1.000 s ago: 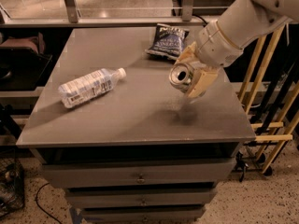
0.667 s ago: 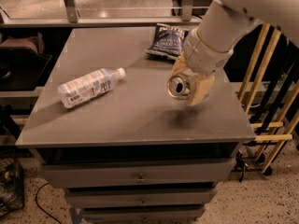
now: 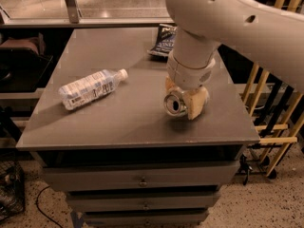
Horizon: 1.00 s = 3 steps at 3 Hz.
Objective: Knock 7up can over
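Observation:
The 7up can [image 3: 175, 103] is tipped on its side, its silver pull-tab top facing the camera, low over the right front part of the grey table [image 3: 118, 125]. My gripper [image 3: 183, 104] points down from the big white arm and is shut on the can, with one tan finger [image 3: 197, 105] to the can's right and the other behind it. I cannot tell if the can touches the tabletop.
A clear plastic water bottle [image 3: 90, 88] lies on its side at the table's left. A dark blue chip bag [image 3: 161, 41] lies at the back, partly behind the arm. Wooden rails [image 3: 266, 103] stand right of the table. Drawers [image 3: 142, 180] sit under it.
The arm has swung over the table and the gripper has come down with the can, which now sits lower, close to the tabletop. The bottle and bag have not moved.

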### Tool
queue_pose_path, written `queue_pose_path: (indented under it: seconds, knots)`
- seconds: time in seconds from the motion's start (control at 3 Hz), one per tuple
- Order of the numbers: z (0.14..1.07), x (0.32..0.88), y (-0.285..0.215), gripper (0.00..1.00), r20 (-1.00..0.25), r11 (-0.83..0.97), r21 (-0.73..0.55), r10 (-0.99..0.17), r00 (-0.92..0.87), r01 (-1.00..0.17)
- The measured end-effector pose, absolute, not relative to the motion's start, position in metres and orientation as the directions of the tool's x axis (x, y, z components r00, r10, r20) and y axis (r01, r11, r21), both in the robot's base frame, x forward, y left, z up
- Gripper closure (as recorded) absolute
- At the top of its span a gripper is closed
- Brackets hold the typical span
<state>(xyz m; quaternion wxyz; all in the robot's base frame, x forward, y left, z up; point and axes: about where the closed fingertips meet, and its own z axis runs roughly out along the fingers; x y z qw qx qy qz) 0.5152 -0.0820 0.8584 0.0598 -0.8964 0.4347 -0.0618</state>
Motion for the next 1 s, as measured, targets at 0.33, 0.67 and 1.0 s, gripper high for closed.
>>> queue_pose_path:
  seconds: [0.33,0.67,1.0]
  knots:
    - [0.8460,0.5132,-0.0773,1.00,0.086,-0.645,-0.114,-0.764,0.639,-0.755]
    - [0.8470,0.5131,-0.0777,0.82,0.088,-0.644,-0.118,-0.765,0.638,-0.756]
    - [0.8474,0.5129,-0.0778,0.59,0.090,-0.644,-0.120,-0.765,0.638,-0.755]
